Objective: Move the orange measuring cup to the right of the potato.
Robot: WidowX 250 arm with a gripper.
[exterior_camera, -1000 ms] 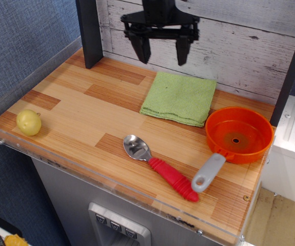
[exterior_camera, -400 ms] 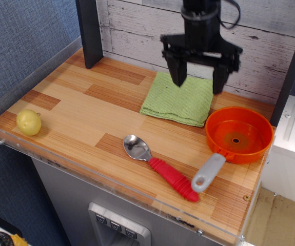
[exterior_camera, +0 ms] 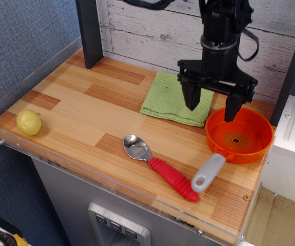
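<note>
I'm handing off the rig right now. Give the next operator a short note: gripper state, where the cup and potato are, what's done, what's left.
Gripper: open, empty, above the left rim of the orange measuring cup, not gripping it.
Cup: far right of the table, grey handle pointing toward the front edge, beside the green cloth.
Potato: far left, near the front edge.
Done: nothing moved yet.
Left: grasp the cup, carry it across, set it down right of the potato.

The cloth (exterior_camera: 179, 99) lies at the back of the table (exterior_camera: 80, 110). Right of the cloth sits the measuring cup (exterior_camera: 238, 135); before the cloth lies the spoon (exterior_camera: 160, 167); far to its left, the potato (exterior_camera: 28, 122). Over the cup's left rim stands the pincer (exterior_camera: 212, 106).
</note>
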